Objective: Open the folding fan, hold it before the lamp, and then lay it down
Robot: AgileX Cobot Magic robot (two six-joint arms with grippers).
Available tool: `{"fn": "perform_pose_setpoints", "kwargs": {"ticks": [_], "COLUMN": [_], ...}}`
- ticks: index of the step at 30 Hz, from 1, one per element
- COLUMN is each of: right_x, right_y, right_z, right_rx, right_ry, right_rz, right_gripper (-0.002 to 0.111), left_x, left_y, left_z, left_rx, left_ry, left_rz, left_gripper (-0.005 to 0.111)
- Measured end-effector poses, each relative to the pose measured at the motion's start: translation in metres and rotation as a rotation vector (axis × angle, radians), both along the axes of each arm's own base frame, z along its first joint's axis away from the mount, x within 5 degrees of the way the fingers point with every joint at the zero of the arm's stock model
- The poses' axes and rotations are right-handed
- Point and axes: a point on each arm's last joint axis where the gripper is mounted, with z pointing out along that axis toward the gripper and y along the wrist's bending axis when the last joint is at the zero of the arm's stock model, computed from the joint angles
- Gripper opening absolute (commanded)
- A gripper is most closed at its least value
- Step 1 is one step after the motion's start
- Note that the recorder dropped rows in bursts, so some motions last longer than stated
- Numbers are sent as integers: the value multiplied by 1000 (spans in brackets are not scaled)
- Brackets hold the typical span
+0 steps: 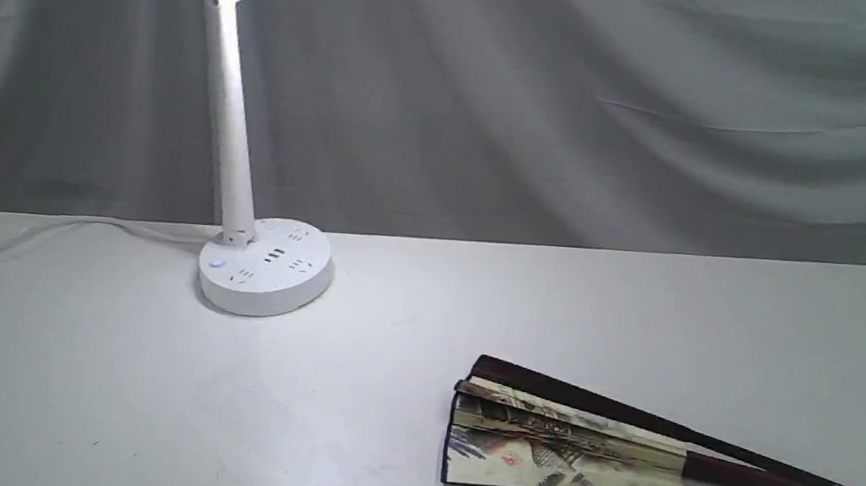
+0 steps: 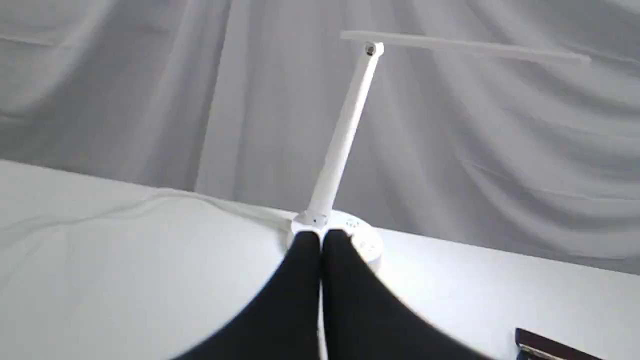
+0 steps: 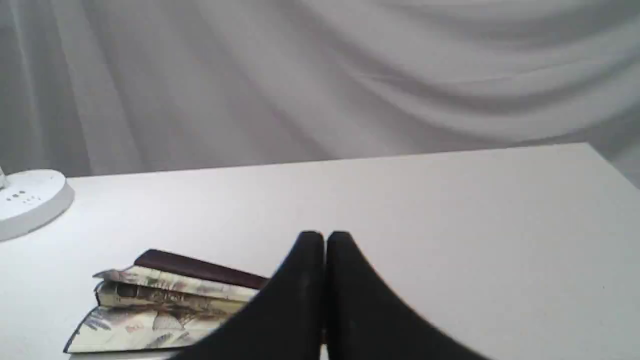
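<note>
Exterior view shows a plain white tabletop (image 1: pixel 80 401) that fills the lower half of the scene, matte and bare apart from the task's things, with a grey draped curtain (image 1: pixel 645 97) hanging behind its far edge across the whole width. One lamp (image 1: pixel 229 126) stands close to that far edge, left of the middle: round base with sockets on top, slim stem leaning slightly, flat bar head reaching toward the right. The stem just under the head is brightly lit, and a pale patch of light lies on the tabletop in front of the base. One white cord (image 1: pixel 55 229) runs from the base along the far edge toward the left edge. One folding fan (image 1: pixel 571 447) lies flat near the near edge, right of the middle and well apart from the lamp. It is only partly spread, a few painted pleats showing between dark maroon guards, its wide paper end toward the middle and its narrow pivot end pointing at the right edge. The left half of the tabletop near the near edge, and the whole stretch between fan and far edge, are open surface. The right wrist view shows the far right corner bare too. Two grippers are seen, each only from its own wrist camera: the left gripper (image 2: pixel 321 237) hangs above the tabletop facing the lamp base, the right gripper (image 3: pixel 325 236) above the fan's rib end, both with black fingers pressed together and holding nothing.
</note>
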Motion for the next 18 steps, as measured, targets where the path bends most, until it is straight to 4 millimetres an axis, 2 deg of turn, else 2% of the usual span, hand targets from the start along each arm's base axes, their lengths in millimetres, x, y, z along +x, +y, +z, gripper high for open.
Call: {"fn": "perform_pose_setpoints", "kwargs": {"ticks": [5,10,15,18], "right_x": [13,25,42,54], "right_y": [-2,-4,-8,-11], "right_z": [-5,8,23,23], "right_rx": [27,37,38,43], "right_ry": [99,171,214,238], "right_rz": [2,11,16,11], "right_gripper": [0,0,0,0], "left_x": [17,32,46,58], "left_y": [0,-1,-2,-2], "left_z": [-5,-10,0,6], "left_rx": [-14,-17,-7,15], "left_ry": [104,211,321,377], "left_rz": [-5,-7,-25,-36], "left_gripper": [0,0,0,0]}}
